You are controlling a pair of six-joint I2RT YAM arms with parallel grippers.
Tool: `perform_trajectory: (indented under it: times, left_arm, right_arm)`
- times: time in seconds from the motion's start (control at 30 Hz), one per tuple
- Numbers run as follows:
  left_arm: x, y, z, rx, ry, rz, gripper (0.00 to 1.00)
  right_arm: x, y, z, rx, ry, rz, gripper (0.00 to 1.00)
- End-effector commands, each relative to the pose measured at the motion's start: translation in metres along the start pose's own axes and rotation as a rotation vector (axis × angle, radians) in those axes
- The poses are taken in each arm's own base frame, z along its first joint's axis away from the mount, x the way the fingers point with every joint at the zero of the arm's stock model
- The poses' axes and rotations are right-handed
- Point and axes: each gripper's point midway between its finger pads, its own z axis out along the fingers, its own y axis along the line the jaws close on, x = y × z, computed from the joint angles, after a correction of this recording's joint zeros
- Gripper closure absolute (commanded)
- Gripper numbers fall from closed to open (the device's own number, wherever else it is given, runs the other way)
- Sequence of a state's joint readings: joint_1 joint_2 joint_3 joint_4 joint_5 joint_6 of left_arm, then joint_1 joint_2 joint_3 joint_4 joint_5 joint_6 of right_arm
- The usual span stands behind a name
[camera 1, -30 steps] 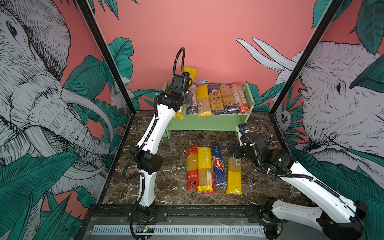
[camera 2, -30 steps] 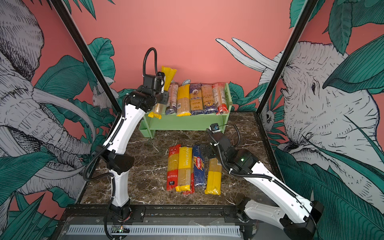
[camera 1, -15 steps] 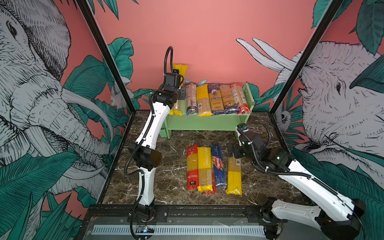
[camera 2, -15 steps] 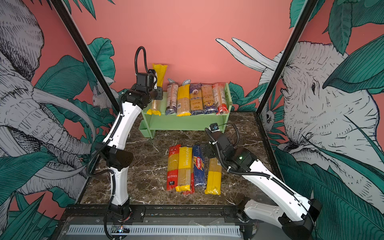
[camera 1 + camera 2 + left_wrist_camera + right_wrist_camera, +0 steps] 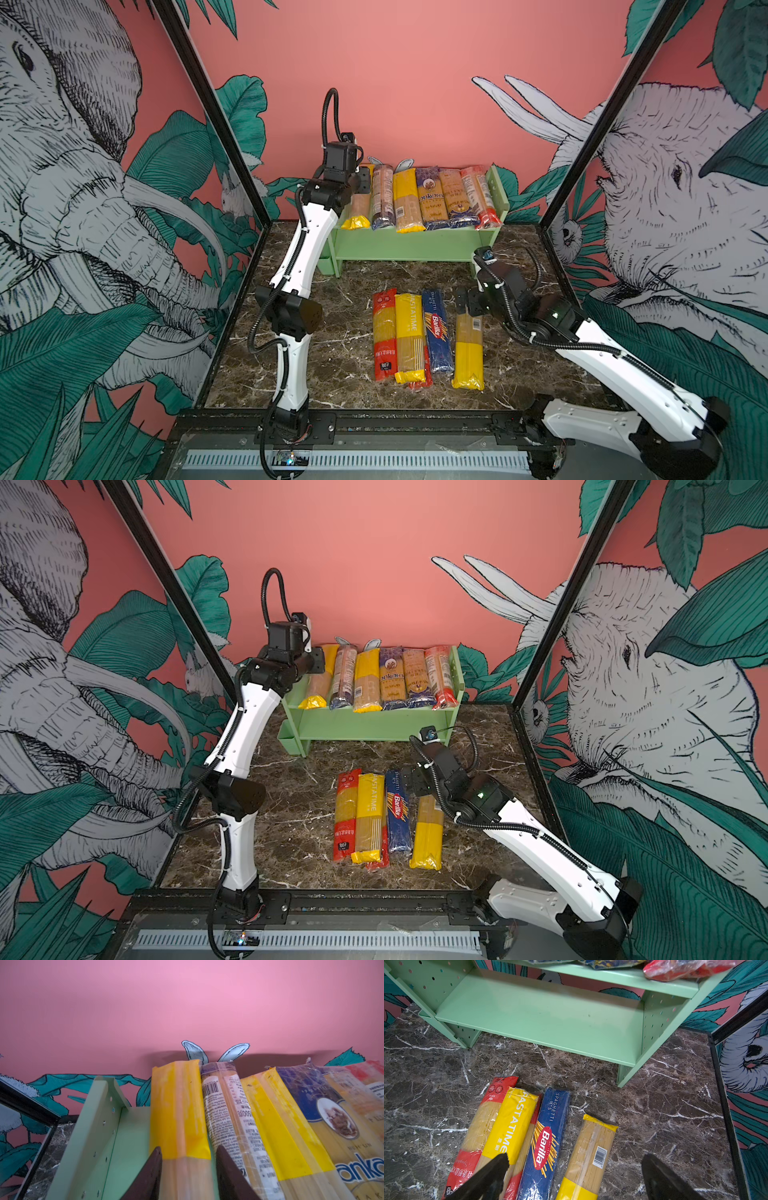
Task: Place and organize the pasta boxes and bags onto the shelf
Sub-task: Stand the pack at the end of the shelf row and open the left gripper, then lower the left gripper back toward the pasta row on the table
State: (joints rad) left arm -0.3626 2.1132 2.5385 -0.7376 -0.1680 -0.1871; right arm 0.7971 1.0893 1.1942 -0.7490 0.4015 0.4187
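Marble tabletop (image 5: pixel 332 345) bears loose packs (image 5: pixel 409 332) before the shelf (image 5: pixel 407 247). Only the left wrist view shows left gripper (image 5: pixel 189 1148) parted astride yellow-ended pack (image 5: pixel 178 1105); right gripper (image 5: pixel 575 1155) spread.

Shelved packs (image 5: pixel 428 195) lie on the shelf (image 5: pixel 411 249) at twelve o'clock; loose packs (image 5: pixel 436 328) (side by side) on the counter (image 5: pixel 340 332) at six.
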Motion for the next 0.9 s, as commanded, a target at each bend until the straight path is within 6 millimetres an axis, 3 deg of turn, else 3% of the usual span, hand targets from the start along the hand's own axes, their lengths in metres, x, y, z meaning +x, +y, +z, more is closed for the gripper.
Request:
perform_trajectory:
  times: [0.0,0.2,0.37,0.67,0.87]
  left_arm:
    - [-0.027,-0.001,-0.017,0.023,-0.08,-0.021,0.53]
    - [-0.025,0.0,-0.02,0.023,-0.065,-0.018,0.5]
    - [-0.035,0.0,-0.042,0.04,-0.09,-0.019,0.4]
    - [-0.022,0.005,-0.106,0.052,-0.112,-0.018,0.27]
    - [0.014,0.002,-0.154,0.057,-0.107,-0.021,0.23]
  right_arm:
    - [-0.01,-0.009,-0.01,0.019,-0.033,0.025,0.01]
    - [-0.007,-0.011,-0.011,0.022,-0.031,0.025,0.01]
    - [-0.006,-0.012,-0.012,0.023,-0.025,0.023,0.01]
    - [0.005,-0.01,-0.012,-0.003,-0.008,0.034,0.01]
    - [0.019,-0.011,-0.015,-0.03,0.011,0.057,0.01]
